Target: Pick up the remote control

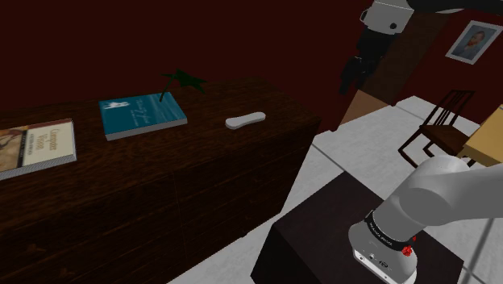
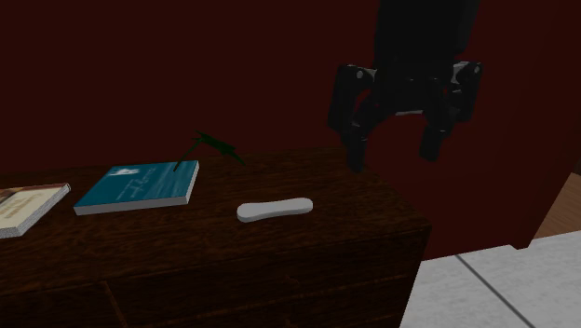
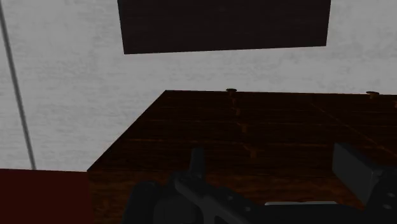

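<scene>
Closest to the shoulder camera is the dark box [image 1: 322, 234] that the robot stands on, with the white arm [image 1: 427, 202] on top of it. Past the box is a pale floor, and then a long dark wood cabinet [image 1: 161, 194].

On top of the cabinet lies the remote control [image 1: 245, 121]. It is white and thin, and it lies flat near the end of the cabinet on the shoulder view's right. Nothing touches it. A blue book [image 1: 143, 115] lies near it, and a tan book [image 1: 36, 147] lies farther along. A small green plant [image 1: 182, 80] sits on top of the blue book.

Up high, the black gripper [image 2: 393, 157] hangs over the cabinet's end, off to the side of the remote and well apart from it. Its two fingers are spread wide and hold nothing.

I think the arm is on the reaching step. Next, the gripper needs to move over the remote, line its fingers up across the thin sides, go down, and squeeze.
</scene>
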{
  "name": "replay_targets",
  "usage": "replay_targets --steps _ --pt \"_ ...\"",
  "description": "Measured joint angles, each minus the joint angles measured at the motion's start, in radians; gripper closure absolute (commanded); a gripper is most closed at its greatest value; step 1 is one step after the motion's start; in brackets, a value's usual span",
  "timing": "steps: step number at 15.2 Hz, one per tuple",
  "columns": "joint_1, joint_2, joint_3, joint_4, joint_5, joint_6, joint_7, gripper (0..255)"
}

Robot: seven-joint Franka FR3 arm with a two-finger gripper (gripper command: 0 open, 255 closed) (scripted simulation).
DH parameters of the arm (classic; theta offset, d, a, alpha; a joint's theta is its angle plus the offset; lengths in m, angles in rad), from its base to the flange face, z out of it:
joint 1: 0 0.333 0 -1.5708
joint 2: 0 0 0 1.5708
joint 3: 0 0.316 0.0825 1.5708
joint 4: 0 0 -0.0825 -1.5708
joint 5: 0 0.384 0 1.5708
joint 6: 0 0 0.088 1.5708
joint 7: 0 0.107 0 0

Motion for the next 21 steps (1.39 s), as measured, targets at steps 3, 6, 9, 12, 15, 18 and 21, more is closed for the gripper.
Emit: replay_targets --steps 3,6,9,12,15,18,21 --pt "0.010 0.027 -0.020 -0.006 -0.012 0.032 -0.050 0" --pt "0.033 0.107 -0.064 -0.009 -0.037 0.113 -0.169 0" --pt "0.055 0.196 -0.115 -0.002 -0.059 0.195 -0.302 0" --pt "0.082 0.297 -0.151 0.025 -0.066 0.268 -0.426 0" --pt "0.107 0.405 -0.183 0.067 -0.063 0.332 -0.551 0" --pt "0.132 0.518 -0.206 0.118 -0.050 0.392 -0.674 0" --pt "0.152 0.636 -0.220 0.186 -0.028 0.436 -0.798 0"
